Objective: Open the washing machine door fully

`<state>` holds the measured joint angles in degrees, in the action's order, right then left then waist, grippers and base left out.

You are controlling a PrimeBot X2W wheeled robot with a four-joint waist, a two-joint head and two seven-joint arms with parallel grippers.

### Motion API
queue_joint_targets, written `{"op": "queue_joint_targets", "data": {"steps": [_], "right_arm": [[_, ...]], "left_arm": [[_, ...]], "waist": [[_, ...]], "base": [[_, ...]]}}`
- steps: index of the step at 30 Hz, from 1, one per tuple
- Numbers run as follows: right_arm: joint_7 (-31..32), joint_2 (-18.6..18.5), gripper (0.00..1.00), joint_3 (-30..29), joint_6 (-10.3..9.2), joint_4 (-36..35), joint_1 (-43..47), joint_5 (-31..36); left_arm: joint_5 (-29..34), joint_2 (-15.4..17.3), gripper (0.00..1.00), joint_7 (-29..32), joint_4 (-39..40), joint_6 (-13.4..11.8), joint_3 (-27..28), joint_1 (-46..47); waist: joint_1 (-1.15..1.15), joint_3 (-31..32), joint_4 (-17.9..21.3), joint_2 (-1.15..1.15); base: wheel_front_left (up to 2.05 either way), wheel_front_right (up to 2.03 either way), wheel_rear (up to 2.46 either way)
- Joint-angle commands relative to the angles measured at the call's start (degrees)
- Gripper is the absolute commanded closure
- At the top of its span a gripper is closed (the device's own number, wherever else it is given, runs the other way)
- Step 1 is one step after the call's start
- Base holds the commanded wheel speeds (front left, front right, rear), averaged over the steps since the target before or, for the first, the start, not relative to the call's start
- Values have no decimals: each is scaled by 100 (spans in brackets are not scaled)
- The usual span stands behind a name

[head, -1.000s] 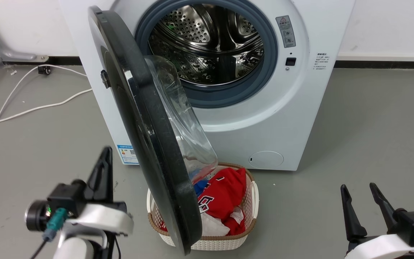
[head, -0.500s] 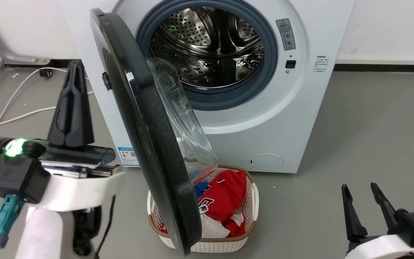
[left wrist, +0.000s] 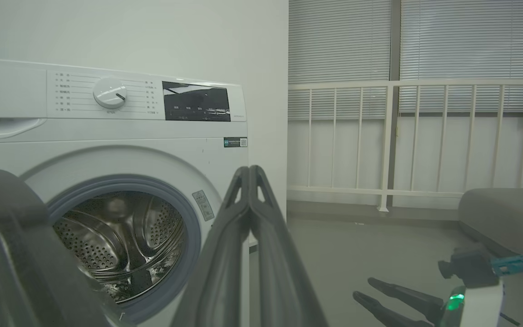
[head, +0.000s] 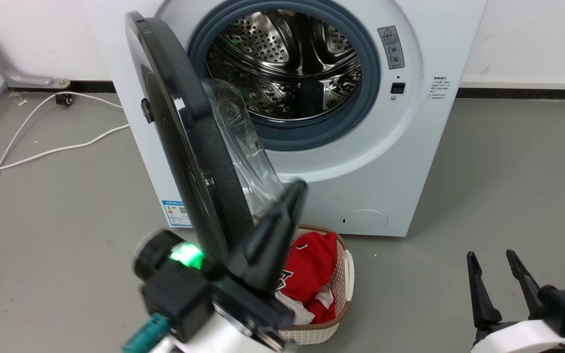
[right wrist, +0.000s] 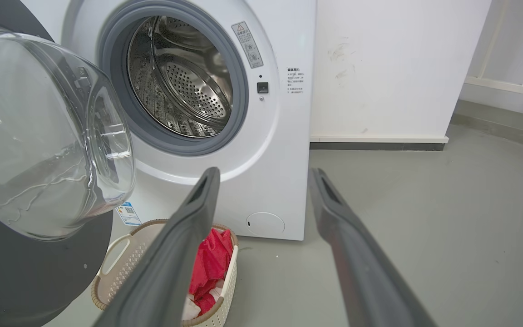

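L gripper (head: 297, 189), closed on nothing, sat by inner face of part-open round black-rimmed glass door (head: 179, 113), prob. to push it wider.

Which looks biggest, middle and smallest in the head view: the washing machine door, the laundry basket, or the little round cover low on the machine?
1. washing machine door: biggest by far, and it is also nearest the camera.
2. laundry basket: middle, even though it is partly hidden.
3. round cover: smallest.
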<state>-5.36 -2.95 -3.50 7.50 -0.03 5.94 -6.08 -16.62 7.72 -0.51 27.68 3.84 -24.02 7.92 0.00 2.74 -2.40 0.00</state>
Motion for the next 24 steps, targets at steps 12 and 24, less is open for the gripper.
{"op": "queue_joint_targets", "data": {"steps": [12, 24], "right_arm": [[6, 13, 0, 4, -1, 25, -99, 101], [-16, 13, 0, 38, -1, 113, -115, 51]], "left_arm": [[-234, 364, 100, 506, -1051, 118, -789, -1071], [-325, 377, 100, 98, -2094, -262, -225, -914]], "waist": [[0, -10, -18, 0], [0, 4, 21, 0]], "base": [[0, 0, 0], [0, 0, 0]]}}
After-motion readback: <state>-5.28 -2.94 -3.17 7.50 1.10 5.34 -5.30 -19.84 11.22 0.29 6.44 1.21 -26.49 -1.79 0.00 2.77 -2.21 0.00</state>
